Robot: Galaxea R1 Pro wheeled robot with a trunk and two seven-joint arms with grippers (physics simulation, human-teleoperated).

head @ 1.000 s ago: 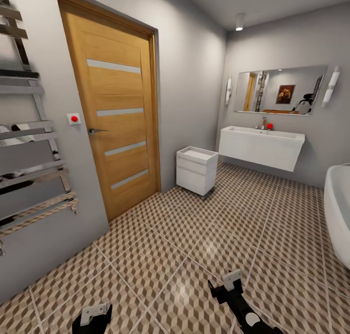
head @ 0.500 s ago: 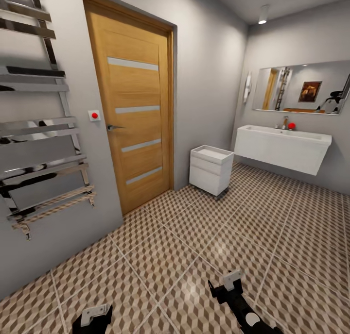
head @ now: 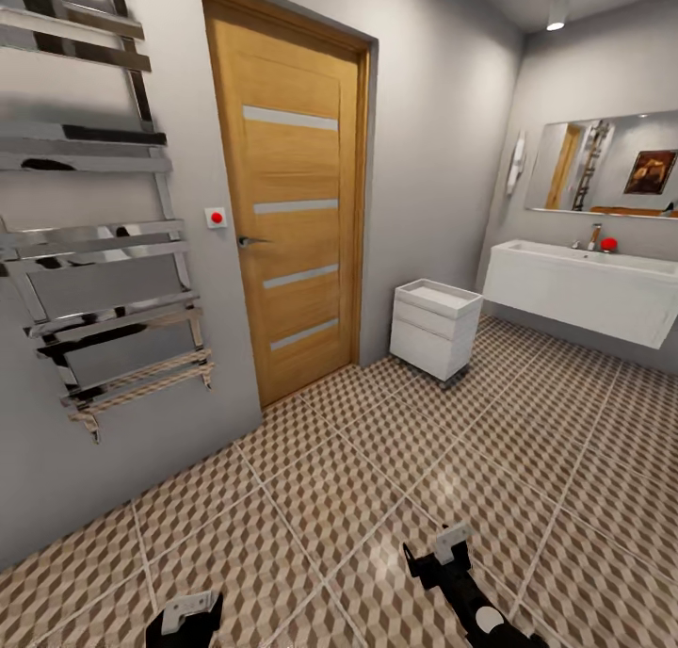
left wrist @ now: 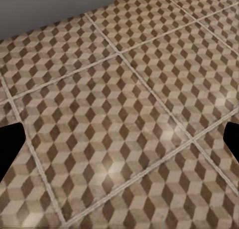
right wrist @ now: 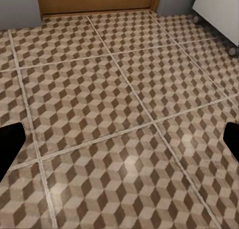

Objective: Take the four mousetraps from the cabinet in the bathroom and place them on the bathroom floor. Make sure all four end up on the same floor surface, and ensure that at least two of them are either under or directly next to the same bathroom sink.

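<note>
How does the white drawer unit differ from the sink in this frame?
The drawer unit stands on the tiled floor beside the door; the sink hangs off the wall, clear of the floor. The drawer unit is narrow and boxy; the sink is wide and carries a tap. Both are white.

head: high, faces door (head: pixel 292 205) | wrists: probably low, facing bathroom floor (left wrist: pixel 119 114) | shared: tiles

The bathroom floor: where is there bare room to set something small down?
Bare tiles of the bathroom floor stretch from the wooden door to the bathroom sink, including under the basin. It is tighter by the small white drawer unit beside the sink.
</note>
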